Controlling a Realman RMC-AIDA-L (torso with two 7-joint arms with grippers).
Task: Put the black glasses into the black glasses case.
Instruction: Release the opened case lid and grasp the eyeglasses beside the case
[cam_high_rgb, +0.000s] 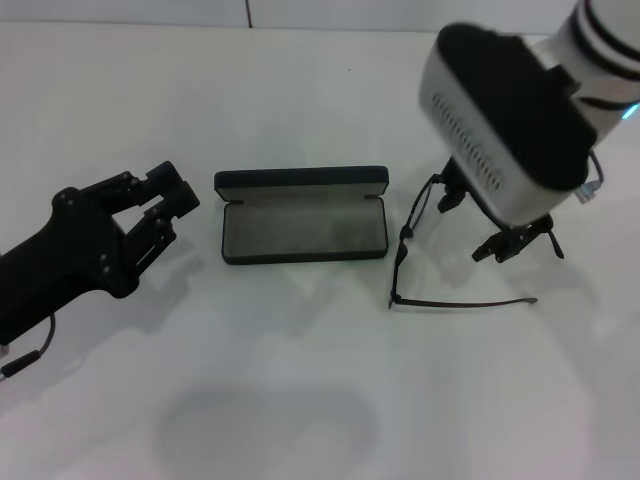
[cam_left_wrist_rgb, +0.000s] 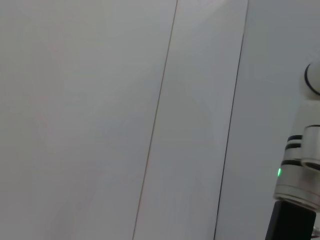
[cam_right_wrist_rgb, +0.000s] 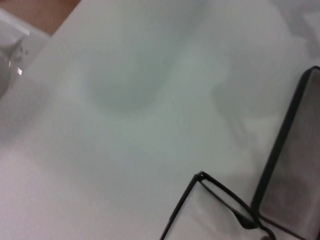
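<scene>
While the white tabletop (cam_high_rgb: 300, 400) carried only two things, one pair of black glasses (cam_high_rgb: 405, 240) and one black glasses case (cam_high_rgb: 302, 228), two tools were at hand. The case lay open near the middle, its grey lining up and its lid standing along the far edge. The glasses stood just beside the case on its right, outside it, the front frame turned toward the case's end and one temple arm stretched out along the tabletop toward the right. The right wrist view showed the same: a corner of the frame (cam_right_wrist_rgb: 220, 200) next to the case's rim (cam_right_wrist_rgb: 282, 145), with no strip of bare white between them.

The right tool (cam_high_rgb: 500, 225) hung over the glasses, its black fingers spread apart and pointing down to the right of the front frame; whether they touched the wire could not be told. It had hold of nothing clearly. The left tool (cam_high_rgb: 165, 200) rested to the left of the case, well clear of it, fingers parted and empty.
</scene>
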